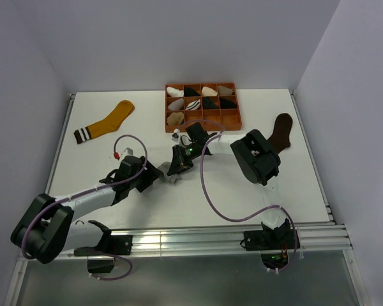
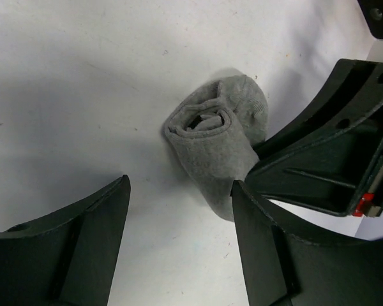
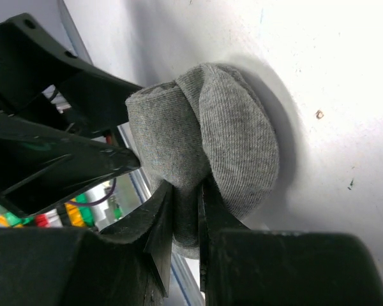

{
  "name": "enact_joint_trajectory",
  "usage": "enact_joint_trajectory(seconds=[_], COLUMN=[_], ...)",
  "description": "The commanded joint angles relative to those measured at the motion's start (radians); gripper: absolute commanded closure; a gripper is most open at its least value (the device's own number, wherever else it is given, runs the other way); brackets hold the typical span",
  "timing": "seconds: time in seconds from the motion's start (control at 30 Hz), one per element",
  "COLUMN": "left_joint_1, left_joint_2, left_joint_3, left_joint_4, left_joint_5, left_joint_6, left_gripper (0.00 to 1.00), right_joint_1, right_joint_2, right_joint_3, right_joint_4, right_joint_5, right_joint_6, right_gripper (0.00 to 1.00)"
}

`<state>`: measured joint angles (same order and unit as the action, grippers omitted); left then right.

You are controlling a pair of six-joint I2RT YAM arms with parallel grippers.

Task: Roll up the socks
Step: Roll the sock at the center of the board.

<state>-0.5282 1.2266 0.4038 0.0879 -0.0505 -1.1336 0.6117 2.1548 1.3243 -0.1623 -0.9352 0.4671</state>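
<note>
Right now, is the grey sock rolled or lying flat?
Rolled: the grey sock is a tight bundle, spiral end showing, with the right hand pinching its edge.

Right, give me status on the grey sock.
Left tool open, at rolled grey sock. Right tool pinching its fabric. Yellow sock, brown sock flat, unrolled. Nothing in the way.

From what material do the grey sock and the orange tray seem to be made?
The grey sock looks like soft knitted fabric, matte: fine ribs show, and it folds into a roll. The orange tray is probably rigid plastic: even colour, thin straight dividers.
</note>
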Motion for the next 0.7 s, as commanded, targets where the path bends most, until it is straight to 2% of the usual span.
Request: enact_joint_trajectory(seconds=[0.0,0.27,0.53,0.63,0.67], left_joint_1=[-0.004,-0.004,-0.004,-0.009,-0.009], left_joint_2=[0.043,0.128,0.227,0.252,0.255], left_joint_3=[-0.002,0.013,-0.008,-0.013,-0.011], left_joint_4=[0.114,0.144,0.167,0.167,0.162], left_joint_5=[0.017,-0.008,0.017,0.023,0.021], left_joint_6=[-0.028,-0.038,-0.071,-0.081,-0.083], left_gripper=[0.3,0.36,0.44,0.5,0.55], right_joint_1=[0.006,0.002,0.002,0.002,0.002], right_joint_2=[0.053,0.085,0.099,0.097,0.091], right_joint_3=[0.013,0.009,0.004,0.001,-0.005], right_joint_4=[-0.059,-0.028,-0.023,-0.031,-0.028], right_joint_5=[0.001,-0.01,0.01,0.035,0.042], right_joint_6=[0.031,0.059,0.053,0.039,0.033], right_gripper=[1.0,0.99,0.92,0.86,0.84])
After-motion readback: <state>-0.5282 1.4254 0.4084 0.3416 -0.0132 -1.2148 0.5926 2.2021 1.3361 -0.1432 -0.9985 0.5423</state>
